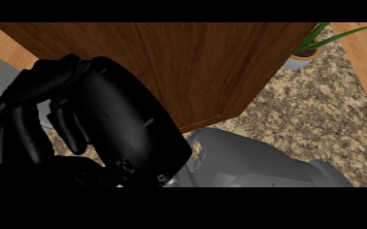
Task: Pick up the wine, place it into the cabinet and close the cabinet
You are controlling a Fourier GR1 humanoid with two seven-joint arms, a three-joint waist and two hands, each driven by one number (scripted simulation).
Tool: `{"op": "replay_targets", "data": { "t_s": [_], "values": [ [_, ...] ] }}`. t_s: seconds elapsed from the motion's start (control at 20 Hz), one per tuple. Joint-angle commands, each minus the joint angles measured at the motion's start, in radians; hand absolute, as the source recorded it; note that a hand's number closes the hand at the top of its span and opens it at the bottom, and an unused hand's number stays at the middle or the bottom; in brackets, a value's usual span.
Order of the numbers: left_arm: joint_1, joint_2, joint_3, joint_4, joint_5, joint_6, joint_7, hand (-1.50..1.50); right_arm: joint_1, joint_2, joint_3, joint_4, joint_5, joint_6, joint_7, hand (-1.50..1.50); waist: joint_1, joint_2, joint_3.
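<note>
My right hand (122, 126), fingers curled round nothing visible, hangs before the cabinet (208, 68) by the counter's (308, 111) far left edge; the wine is unseen, probably inside, so I'd push squarely until the cabinet sits flush.

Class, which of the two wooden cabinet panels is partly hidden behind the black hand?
The left panel; the hand covers its lower part, while the right panel is uncovered.

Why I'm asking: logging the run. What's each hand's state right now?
Right hand: shut, fingers curled, nothing seen in them.
Left hand: not in view.
</note>
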Motion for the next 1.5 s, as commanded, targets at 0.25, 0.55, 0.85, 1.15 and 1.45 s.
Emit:
{"op": "replay_targets", "data": {
  "t_s": [0.25,0.55,0.85,1.15,1.45],
  "values": [
    [-0.012,-0.029,0.027,-0.031,-0.032,0.038,0.043,-1.5,-0.187,0.012,-0.198,0.383,0.004,0.139,-0.121,1.5,-0.016,-0.004,0.002],
    [-0.05,-0.052,0.026,0.025,-0.078,0.01,0.037,-1.5,-0.191,0.012,-0.24,0.606,-0.05,0.167,-0.319,1.5,-0.011,0.002,0.001],
    [-0.025,-0.057,0.043,0.032,-0.084,-0.015,0.04,-1.5,-0.118,-0.042,-0.288,0.65,-0.03,0.286,-0.417,1.5,-0.021,0.003,0.002],
    [-0.062,-0.066,0.053,0.041,-0.067,-0.031,0.044,-1.5,-0.149,-0.065,-0.289,0.728,0.024,0.274,-0.445,1.5,-0.015,0.006,0.0],
    [-0.072,-0.067,0.053,0.054,-0.061,-0.012,0.08,-1.5,-0.163,-0.106,-0.313,0.734,0.017,0.319,-0.462,1.5,-0.016,0.007,0.0]
  ]
}}
